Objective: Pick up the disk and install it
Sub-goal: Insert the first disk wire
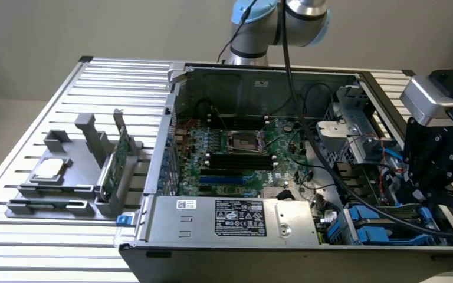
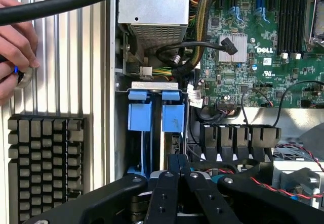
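The gripper (image 2: 177, 159) hangs over the drive bay (image 2: 152, 85) in the case's corner, fingers closed together with nothing visible between them. I judge it a stance for pressing, not carrying. The disk (image 2: 173, 118) sits in that bay beside a second blue carrier (image 2: 139, 117), stood on edge to ride the rails; its long axis runs from the blue tabs toward the fingers, with the tabs facing the power supply (image 2: 154, 6).
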Available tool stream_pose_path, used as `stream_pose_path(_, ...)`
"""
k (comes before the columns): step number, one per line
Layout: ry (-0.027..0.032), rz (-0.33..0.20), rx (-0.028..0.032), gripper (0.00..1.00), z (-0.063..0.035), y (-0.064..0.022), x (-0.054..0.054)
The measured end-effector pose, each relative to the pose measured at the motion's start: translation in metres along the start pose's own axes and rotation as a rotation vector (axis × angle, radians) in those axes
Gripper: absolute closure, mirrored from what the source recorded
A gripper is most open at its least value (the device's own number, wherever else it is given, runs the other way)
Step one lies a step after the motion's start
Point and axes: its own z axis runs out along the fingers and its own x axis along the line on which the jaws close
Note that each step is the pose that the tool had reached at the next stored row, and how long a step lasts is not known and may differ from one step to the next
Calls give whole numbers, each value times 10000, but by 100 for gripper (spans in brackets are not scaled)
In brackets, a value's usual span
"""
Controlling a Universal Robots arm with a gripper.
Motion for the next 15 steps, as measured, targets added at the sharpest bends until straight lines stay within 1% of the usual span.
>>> stream_pose_path(15,-38,2371,-7,89,-1,0,0)
